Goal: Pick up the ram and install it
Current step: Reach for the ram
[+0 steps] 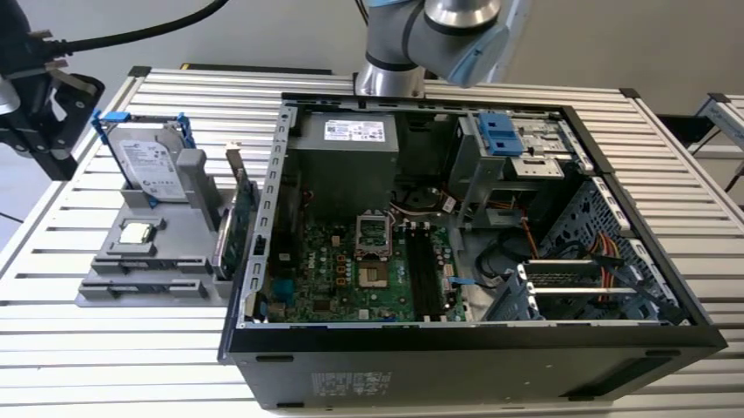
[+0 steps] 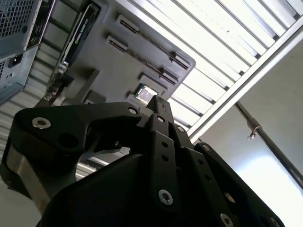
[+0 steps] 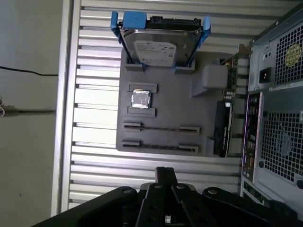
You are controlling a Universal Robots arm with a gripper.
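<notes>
Fingers (image 3: pixel 161 175) together, bases out of frame

One open computer case (image 1: pixel 465 366), one grey tray (image 3: pixel 175 104) with two long slots (image 3: pixel 161 128), one hard drive (image 3: pixel 161 45) with two blue clips (image 3: pixel 135 20), one processor chip (image 3: pixel 141 99), one expansion card (image 3: pixel 222 127), one arm (image 1: pixel 459 30), one tool (image 3: pixel 165 172).

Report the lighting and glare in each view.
Exterior view: the table slats blow out white, and the computer case is shadowed inside. Second wrist view: slats glare behind the dark, backlit gripper. First wrist view: even light, with a bright sheen on the processor chip.
</notes>
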